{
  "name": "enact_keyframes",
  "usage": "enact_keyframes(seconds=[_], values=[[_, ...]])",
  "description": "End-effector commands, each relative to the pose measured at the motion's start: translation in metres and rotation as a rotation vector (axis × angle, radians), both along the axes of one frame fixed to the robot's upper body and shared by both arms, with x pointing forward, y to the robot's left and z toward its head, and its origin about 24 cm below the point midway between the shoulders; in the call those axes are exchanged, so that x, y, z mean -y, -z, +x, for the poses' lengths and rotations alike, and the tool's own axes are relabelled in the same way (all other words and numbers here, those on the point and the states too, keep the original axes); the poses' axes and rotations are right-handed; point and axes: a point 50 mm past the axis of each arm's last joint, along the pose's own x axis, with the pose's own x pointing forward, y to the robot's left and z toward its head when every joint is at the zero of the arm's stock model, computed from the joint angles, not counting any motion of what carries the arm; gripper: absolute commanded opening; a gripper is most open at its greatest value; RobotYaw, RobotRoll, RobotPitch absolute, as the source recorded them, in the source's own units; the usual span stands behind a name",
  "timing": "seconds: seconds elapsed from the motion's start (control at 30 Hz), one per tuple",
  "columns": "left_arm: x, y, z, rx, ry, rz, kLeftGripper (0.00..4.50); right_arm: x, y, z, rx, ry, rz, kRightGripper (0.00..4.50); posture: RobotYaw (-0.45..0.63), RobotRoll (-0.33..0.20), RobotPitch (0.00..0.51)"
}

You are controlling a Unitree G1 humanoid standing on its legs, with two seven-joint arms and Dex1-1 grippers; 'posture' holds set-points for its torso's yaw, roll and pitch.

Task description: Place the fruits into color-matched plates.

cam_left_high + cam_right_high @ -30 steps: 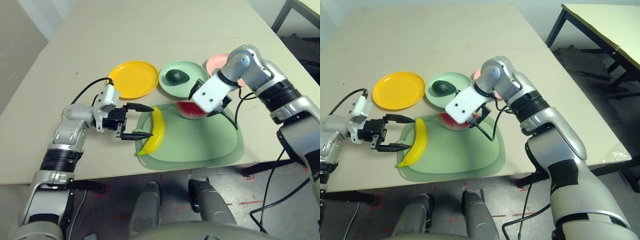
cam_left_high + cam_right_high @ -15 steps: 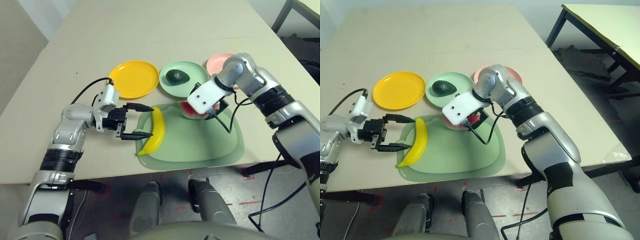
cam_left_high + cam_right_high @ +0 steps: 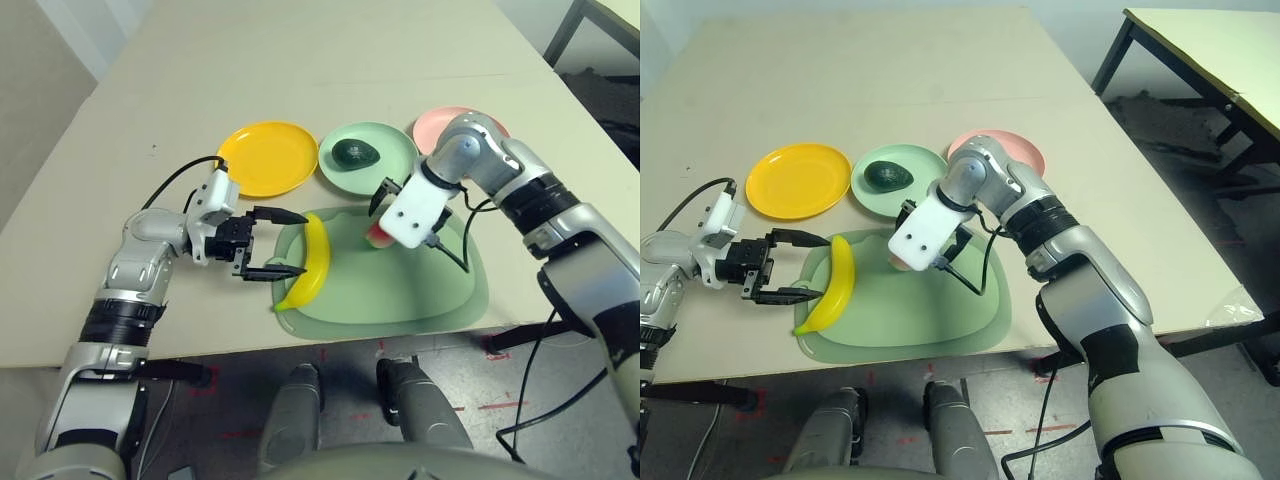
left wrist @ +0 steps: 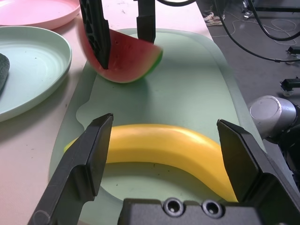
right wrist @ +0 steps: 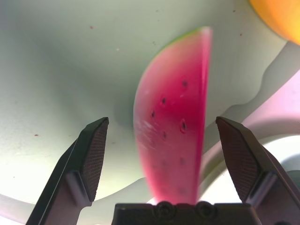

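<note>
A pale green cutting mat [image 3: 400,290] lies on the table [image 3: 300,60], near its edge, above a grey floor [image 3: 340,400].

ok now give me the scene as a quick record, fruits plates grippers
avocado: on the mint green plate
banana: on the cutting mat
watermelon wedge: over the cutting mat, between the right gripper's open fingers
yellow-orange plate: empty
pink plate: no fruit seen on its visible part
left gripper: open, at the banana
right gripper: open

Robotics lab, cables on floor [image 3: 350,400]
</note>
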Motion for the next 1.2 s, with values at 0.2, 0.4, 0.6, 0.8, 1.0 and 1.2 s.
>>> enact_keyframes(seconds=[0.2, 0.4, 0.6, 0.8, 1.0, 1.2], values=[[-0.001, 0.002, -0.001, 0.002, 0.004, 0.010, 4.50, 0.000, -0.001, 0.003, -0.012, 0.031, 0.017, 4.46, 0.03, 0.000, 0.188], [0.000, 0.002, 0.000, 0.006, 0.007, 0.009, 4.50, -0.002, 0.010, 0.005, 0.004, 0.000, -0.002, 4.46, 0.03, 0.000, 0.189], [-0.003, 0.002, -0.003, 0.005, 0.002, 0.011, 4.50, -0.001, 0.014, 0.010, 0.006, 0.013, -0.011, 4.46, 0.05, 0.000, 0.188], [-0.004, 0.004, -0.004, 0.008, -0.001, 0.011, 4.50, 0.000, 0.019, 0.012, -0.007, 0.043, -0.017, 4.46, 0.05, 0.000, 0.187], [-0.004, 0.003, -0.003, 0.015, -0.001, 0.011, 4.50, 0.003, 0.022, 0.016, -0.025, 0.131, -0.028, 4.46, 0.05, 0.000, 0.181], [-0.005, 0.003, -0.002, 0.019, -0.001, 0.012, 4.50, 0.005, 0.023, 0.021, -0.113, 0.312, -0.013, 4.46, 0.05, 0.000, 0.172]])
